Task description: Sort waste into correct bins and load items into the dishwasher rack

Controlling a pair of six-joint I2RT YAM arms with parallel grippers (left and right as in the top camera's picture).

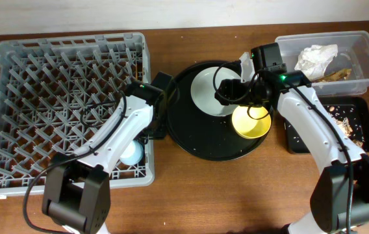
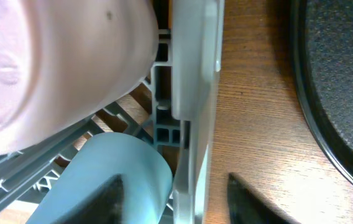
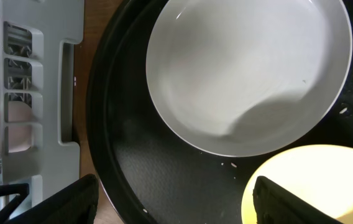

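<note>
White plate (image 3: 245,68) on round tray (image 3: 133,162), upper centre of overhead, lies just ahead of right gripper (image 3: 175,186), jaws spread, empty. Right arm nearer; left gripper (image 2: 175,180) also spread, at rack (image 1: 41,97) edge.

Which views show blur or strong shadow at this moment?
Left wrist: the pale pink cup fills the upper left, close and soft, while the table shows sharp wood grain. Right wrist: a grey shadow crosses the white plate at its lower right, with no harsh glare. Overhead: evenly lit and sharp throughout.
</note>
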